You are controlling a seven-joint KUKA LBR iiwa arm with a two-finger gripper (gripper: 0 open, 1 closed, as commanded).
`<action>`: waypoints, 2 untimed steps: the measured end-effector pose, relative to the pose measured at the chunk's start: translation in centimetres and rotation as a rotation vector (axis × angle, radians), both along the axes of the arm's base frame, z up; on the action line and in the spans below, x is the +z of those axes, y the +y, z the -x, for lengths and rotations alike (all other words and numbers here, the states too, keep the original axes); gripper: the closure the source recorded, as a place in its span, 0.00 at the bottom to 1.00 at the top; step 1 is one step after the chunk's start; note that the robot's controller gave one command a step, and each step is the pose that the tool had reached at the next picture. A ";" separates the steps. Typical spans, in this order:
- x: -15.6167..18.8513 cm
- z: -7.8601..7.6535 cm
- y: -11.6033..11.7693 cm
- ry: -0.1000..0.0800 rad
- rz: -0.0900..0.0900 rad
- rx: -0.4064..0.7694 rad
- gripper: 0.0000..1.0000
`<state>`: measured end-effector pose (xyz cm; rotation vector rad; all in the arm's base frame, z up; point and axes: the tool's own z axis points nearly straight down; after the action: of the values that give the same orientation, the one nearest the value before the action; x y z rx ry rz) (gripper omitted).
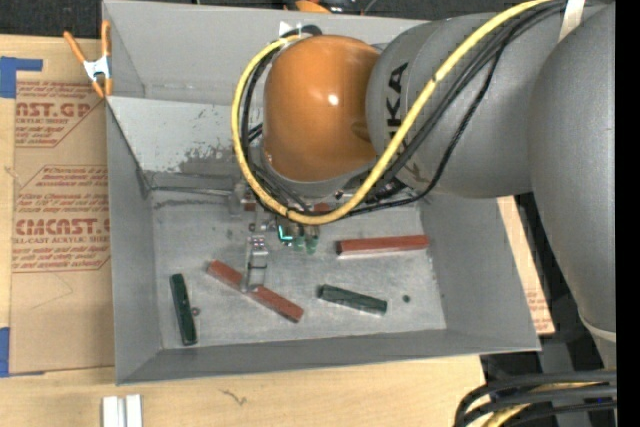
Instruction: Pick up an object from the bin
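My gripper (257,265) hangs below the orange cover, low over the bin floor left of centre. Its tip is right above the middle of a long red-brown flat stick (272,301), which lies slantwise from upper left to lower right. Whether it touches the stick I cannot tell. A dark green bar (352,299) lies just right of the stick's lower end. A second red-brown bar (381,245) lies level on the floor to the gripper's right.
Another dark green bar (182,308) lies near the bin's front left corner, almost upright in the view. A small dark speck (406,298) sits right of the green bar. The arm and its cover hide the back middle of the bin.
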<state>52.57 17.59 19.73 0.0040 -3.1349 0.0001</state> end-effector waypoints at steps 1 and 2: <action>-12.6 0.7 -7.3 0.002 0.003 -0.046 0.00; -12.1 0.5 -7.0 -0.006 -0.001 -0.044 1.00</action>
<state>52.10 10.61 7.62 -0.0645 -3.1404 -0.0020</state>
